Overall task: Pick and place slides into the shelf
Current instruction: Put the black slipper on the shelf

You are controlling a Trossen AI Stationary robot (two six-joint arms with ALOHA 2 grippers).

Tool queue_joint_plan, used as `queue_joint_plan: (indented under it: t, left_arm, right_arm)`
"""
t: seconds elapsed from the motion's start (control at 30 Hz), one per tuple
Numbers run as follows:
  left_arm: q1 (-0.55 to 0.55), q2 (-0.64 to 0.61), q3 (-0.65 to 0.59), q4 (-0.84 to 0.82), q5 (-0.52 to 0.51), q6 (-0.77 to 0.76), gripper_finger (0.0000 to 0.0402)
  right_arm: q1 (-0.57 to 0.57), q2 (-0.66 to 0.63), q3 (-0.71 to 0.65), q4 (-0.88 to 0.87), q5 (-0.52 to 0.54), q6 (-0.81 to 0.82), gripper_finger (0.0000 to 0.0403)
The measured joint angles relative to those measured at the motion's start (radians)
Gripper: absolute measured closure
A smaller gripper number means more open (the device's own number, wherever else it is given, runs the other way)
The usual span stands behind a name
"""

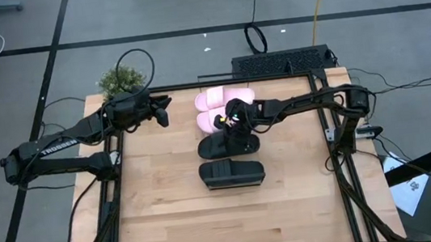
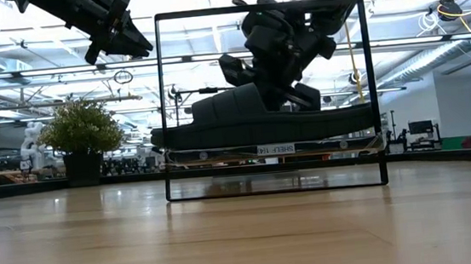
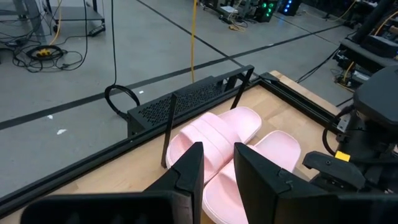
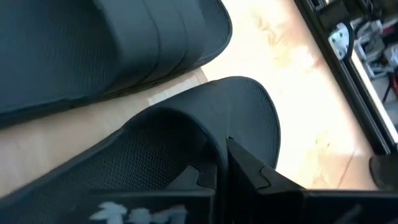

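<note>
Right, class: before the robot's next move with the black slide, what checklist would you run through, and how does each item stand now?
1. Right gripper fingers shut on the gripped black slide, at its strap: ok.
2. Left gripper open, empty, off to the side: ok.
3. Other black slide apart from the gripped one: ok.
4. Pink slides lying side by side, not gripped: ok.
5. Free room on the shelf: cannot tell.

Overhead looks down, low view level; both share the shelf (image 2: 268,99)
</note>
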Motion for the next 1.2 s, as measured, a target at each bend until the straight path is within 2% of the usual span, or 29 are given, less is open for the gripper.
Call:
queue_joint_plan:
  t: [0.2,0.4,0.57,0.7,1.2]
  left_arm:
    - [0.0,0.0,0.0,0.0,0.0,-0.001,0.0319]
    - [0.0,0.0,0.0,0.0,0.001,-0.003,0.0319]
    - [0.0,0.0,0.0,0.0,0.001,0.001,0.0319]
    - [0.0,0.0,0.0,0.0,0.001,0.004,0.0319]
    - [0.0,0.0,0.0,0.0,0.005,0.007,0.0319]
  right_arm:
    - [0.016,-0.001,0.0,-0.001,0.028,0.022,0.0395]
    - [0.021,0.0,0.0,-0.004,0.049,0.025,0.035]
    - [0.04,0.0,-0.001,-0.005,0.129,0.022,0.0308]
    - [0.05,-0.008,-0.001,-0.009,0.143,0.018,0.0284]
    - [0.099,-0.015,-0.001,-0.039,0.367,0.008,0.0248]
